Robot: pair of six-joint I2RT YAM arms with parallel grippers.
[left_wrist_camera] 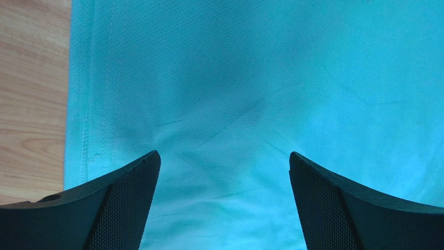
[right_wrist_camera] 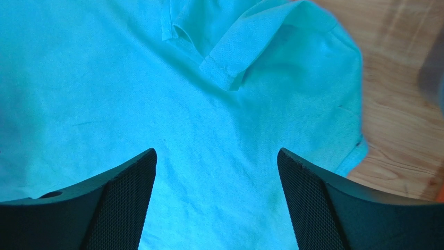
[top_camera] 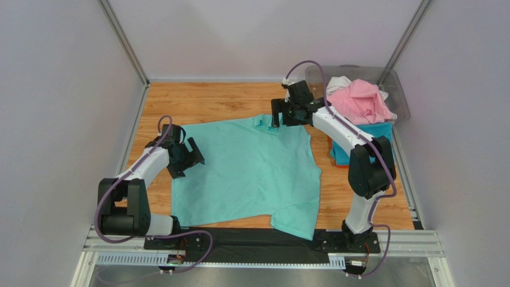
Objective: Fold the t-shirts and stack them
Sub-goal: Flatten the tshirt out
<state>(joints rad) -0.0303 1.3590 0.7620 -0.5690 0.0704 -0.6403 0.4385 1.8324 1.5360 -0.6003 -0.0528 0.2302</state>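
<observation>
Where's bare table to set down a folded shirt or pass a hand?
Free: far wood strip between the mint green t-shirt and back wall, left of the right hand. Narrower: wood between that shirt and the right arm. Crowded: far right corner, with bin, pink t-shirt, teal t-shirt; the left hand fills the left edge.

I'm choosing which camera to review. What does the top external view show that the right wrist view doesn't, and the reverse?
Only top external: the whole mint green t-shirt spread out, the left gripper open at its left edge, and the clear bin holding a pink shirt, with a teal blue shirt next to it.
Only right wrist: the far sleeve's opening up close, one flap folded over, and the knit texture.
Both: the mint green t-shirt on the wooden table, with the right gripper open over the collar end.
</observation>
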